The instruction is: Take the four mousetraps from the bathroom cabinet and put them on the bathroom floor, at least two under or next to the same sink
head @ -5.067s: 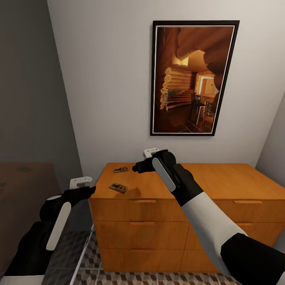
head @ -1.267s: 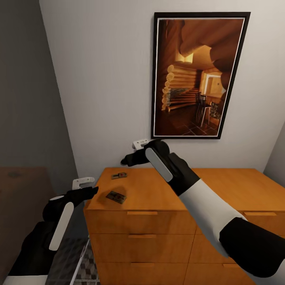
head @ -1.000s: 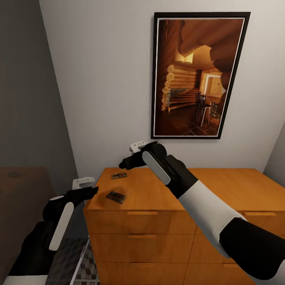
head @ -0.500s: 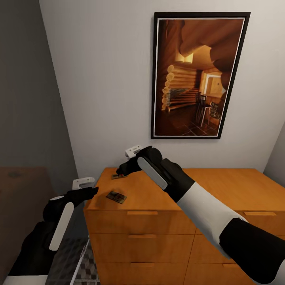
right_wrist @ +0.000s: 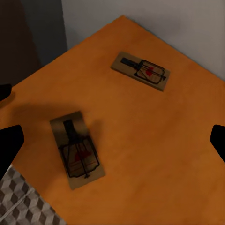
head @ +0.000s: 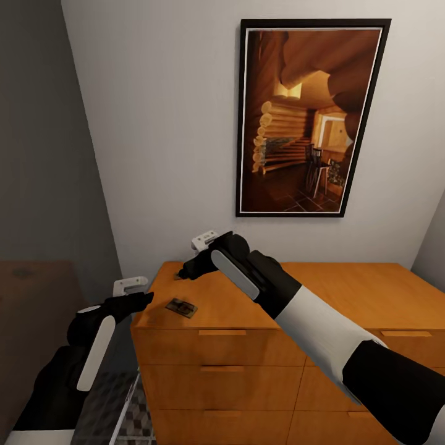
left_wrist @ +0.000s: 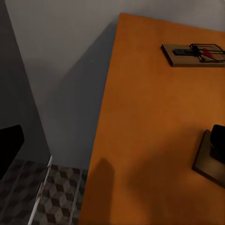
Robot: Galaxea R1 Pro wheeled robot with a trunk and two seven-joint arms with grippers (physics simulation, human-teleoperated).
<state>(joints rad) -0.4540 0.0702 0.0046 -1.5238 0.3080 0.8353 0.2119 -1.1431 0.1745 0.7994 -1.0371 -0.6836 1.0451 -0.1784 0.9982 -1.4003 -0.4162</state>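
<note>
Mousetraps remain on the cabinet point(head: 346, 296): two lie at its left end. Left jaws point(head: 133, 290) hang off that end, beside the nearer mousetrap point(head: 182, 306); their opening I cannot tell. Right jaws point(head: 188, 262), spread wide and empty, have slid leftward over the last second and now hover above the farther mousetrap point(right_wrist: 140, 71), likely lining up a pick.

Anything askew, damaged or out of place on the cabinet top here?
Nothing stands out. Two mousetraps lie flat and intact on the cabinet, at different angles near its corner. The right gripper hovers over them.
</note>
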